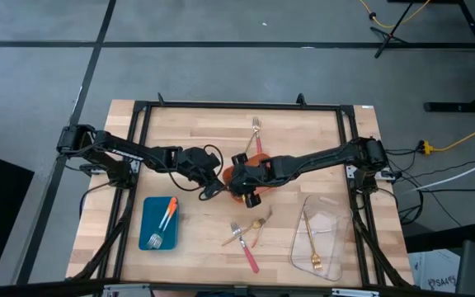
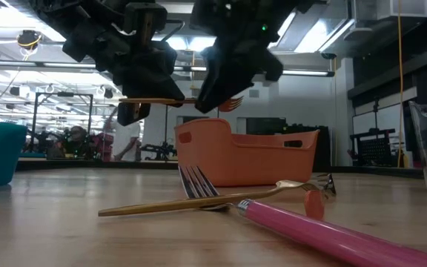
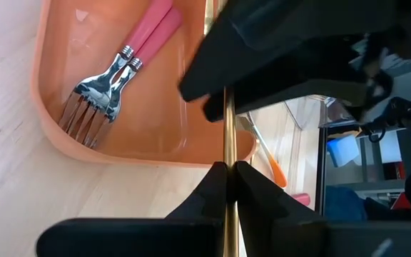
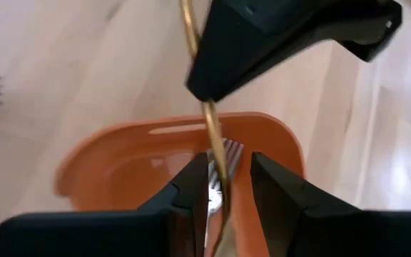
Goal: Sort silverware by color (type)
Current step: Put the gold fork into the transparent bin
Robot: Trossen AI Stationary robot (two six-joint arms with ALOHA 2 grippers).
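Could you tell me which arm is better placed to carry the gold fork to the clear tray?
Right: the right tool and left tool meet at the gold fork, and the clear tray lies on that side.

I see a gold fork in my black left gripper, above it an orange tray with pink-handled forks; blue tray off to the left.

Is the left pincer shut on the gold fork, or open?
Shut. In the left wrist view the left pincer clamps the gold fork by its handle, no gap either side, above the orange tray.
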